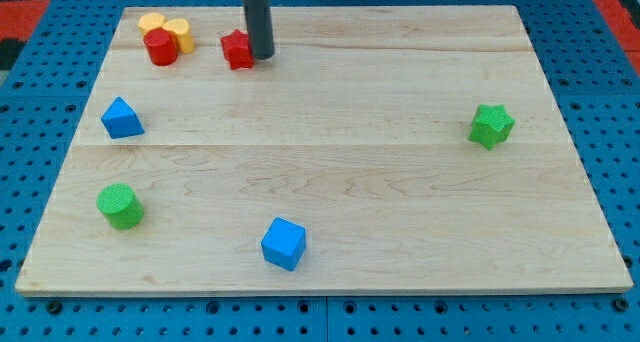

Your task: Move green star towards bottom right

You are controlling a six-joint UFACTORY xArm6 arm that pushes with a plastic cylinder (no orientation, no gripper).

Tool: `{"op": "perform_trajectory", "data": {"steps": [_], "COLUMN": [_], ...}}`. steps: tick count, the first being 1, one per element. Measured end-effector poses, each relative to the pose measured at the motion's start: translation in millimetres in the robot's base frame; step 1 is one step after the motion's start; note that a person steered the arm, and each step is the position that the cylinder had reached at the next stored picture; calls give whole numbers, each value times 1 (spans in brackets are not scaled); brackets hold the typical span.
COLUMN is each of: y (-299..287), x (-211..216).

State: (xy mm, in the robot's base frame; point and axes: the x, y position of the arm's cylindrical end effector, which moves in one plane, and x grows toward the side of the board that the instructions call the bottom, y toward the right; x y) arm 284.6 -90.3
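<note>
The green star lies near the right edge of the wooden board, about halfway up. My tip is far from it, near the view's top left of centre. The tip stands right beside the red star, on its right side, touching or almost touching it.
A red cylinder and two yellow blocks cluster at the top left. A blue triangular block lies at the left. A green cylinder lies at the lower left. A blue cube lies near the bottom edge.
</note>
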Motion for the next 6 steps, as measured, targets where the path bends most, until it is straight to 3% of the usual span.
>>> {"op": "perform_trajectory", "data": {"steps": [3,5,6], "y": [-55,-16,42], "x": [1,58,69]}}
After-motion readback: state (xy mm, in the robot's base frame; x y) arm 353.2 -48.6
